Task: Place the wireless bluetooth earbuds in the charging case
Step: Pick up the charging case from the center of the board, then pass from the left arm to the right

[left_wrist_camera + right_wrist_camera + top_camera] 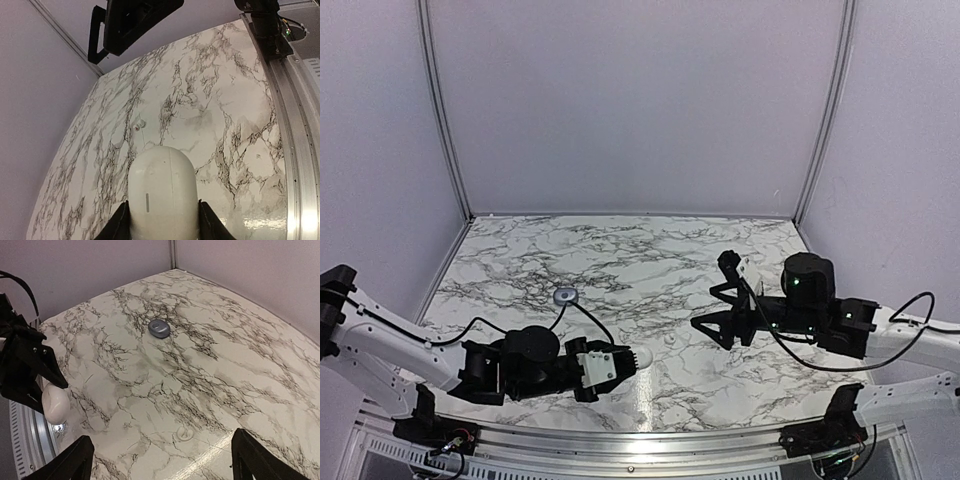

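Observation:
A white pebble-shaped charging case (161, 192) with its lid closed sits between the fingers of my left gripper (162, 217), which is shut on it well above the table near the front edge (636, 360). On the marble ahead of it lies a tiny whitish earbud (139, 125), also seen from above (672, 340). My right gripper (715, 295) hovers open and empty to the right of the earbud. In the right wrist view the earbud (185, 433) lies between and a little beyond the wide-spread fingers of the right gripper (162, 460). No other earbud shows.
A second, grey pebble-shaped case (565, 295) lies closed at the middle left of the table, also in the right wrist view (159, 328). A metal rail (650, 440) runs along the front edge. Pale walls enclose the back and sides.

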